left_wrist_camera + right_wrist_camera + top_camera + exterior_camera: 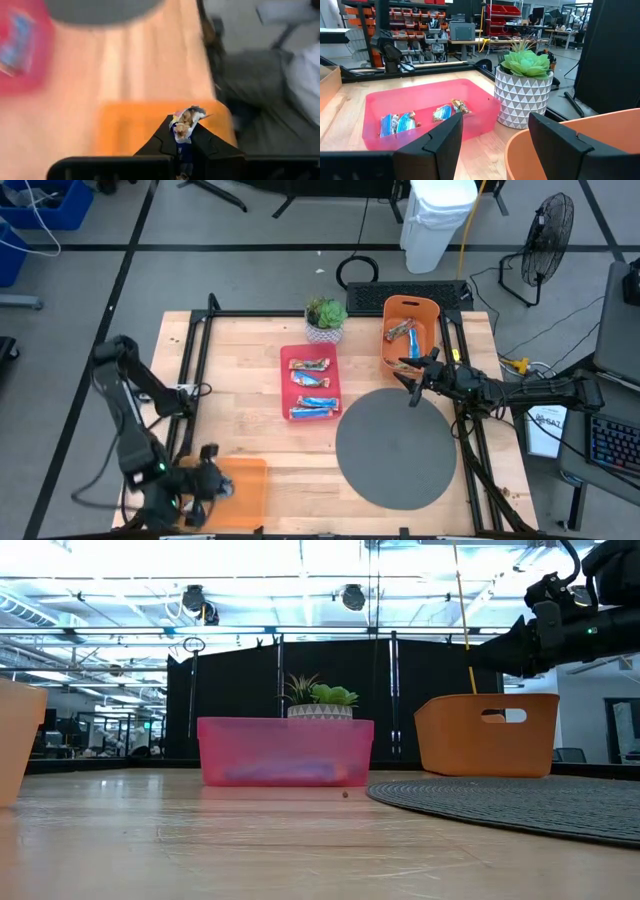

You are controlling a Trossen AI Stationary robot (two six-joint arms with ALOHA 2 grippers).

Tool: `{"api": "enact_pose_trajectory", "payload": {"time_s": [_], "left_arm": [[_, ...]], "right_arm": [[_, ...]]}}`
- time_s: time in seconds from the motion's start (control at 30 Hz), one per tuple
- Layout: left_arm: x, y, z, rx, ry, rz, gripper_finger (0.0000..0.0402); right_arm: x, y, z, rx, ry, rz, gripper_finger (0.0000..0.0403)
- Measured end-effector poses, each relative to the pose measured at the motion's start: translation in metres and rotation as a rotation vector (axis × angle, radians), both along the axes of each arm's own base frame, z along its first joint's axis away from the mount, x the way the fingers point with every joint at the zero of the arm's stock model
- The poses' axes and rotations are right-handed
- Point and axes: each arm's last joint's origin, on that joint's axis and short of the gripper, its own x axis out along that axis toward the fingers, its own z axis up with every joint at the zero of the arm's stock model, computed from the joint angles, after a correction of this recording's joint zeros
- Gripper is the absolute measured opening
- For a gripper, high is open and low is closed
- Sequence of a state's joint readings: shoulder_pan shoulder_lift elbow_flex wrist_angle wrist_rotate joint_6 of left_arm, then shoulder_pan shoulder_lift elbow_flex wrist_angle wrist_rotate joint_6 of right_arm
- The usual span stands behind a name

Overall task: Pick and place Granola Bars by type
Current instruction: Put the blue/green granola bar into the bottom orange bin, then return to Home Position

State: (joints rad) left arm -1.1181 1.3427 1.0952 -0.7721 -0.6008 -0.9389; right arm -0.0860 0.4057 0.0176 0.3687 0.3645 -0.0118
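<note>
Granola Bars (pixel 312 387) remain in the red tray (pixel 287 358) at mid-table while the left gripper (pixel 182 134), pinching one bar over the near-left orange tray (pixel 250 490), must next release it; right gripper (pixel 417 375) hovers spread.

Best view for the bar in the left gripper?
Left wrist view: the bar sits clamped in the left gripper over the orange tray. High view shows only the gripper; other views miss it.

The pale planked wooden surface (pixel 250 440) looks smooth with a faint sheen. The round dark grey mat (pixel 395 445) is matt and ribbed. The translucent pink-red plastic tray (pixel 285 751) is glossy; its wrapped granola bars (pixel 397 123) have shiny crinkled foil.
</note>
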Motion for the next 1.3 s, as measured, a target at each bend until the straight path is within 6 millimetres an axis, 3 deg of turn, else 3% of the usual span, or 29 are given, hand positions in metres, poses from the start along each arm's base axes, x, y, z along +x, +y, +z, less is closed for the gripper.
{"api": "enact_pose_trajectory", "payload": {"time_s": [0.23, 0.63, 0.77, 1.03, 1.3], "left_arm": [[0.012, -0.035, -0.014, -0.149, 0.223, 0.057, 0.0014], [0.015, -0.047, -0.045, -0.195, 0.425, 0.227, 0.0014], [0.015, -0.048, -0.046, -0.201, 0.435, 0.24, 0.0017], [0.016, -0.048, -0.045, -0.2, 0.412, 0.24, 0.0077], [0.024, -0.042, -0.044, -0.079, 0.263, 0.198, 0.0086]], "right_arm": [[0.0, 0.0, 0.0, 0.0, 0.0, 0.0, 0.0219], [0.0, 0.0, 0.0, 0.0, 0.0, 0.0, 0.0218], [0.0, 0.0, 0.0, 0.0, 0.0, 0.0, 0.0218], [0.0, 0.0, 0.0, 0.0, 0.0, 0.0, 0.0217], [0.0, 0.0, 0.0, 0.0, 0.0, 0.0, 0.0218]]}}
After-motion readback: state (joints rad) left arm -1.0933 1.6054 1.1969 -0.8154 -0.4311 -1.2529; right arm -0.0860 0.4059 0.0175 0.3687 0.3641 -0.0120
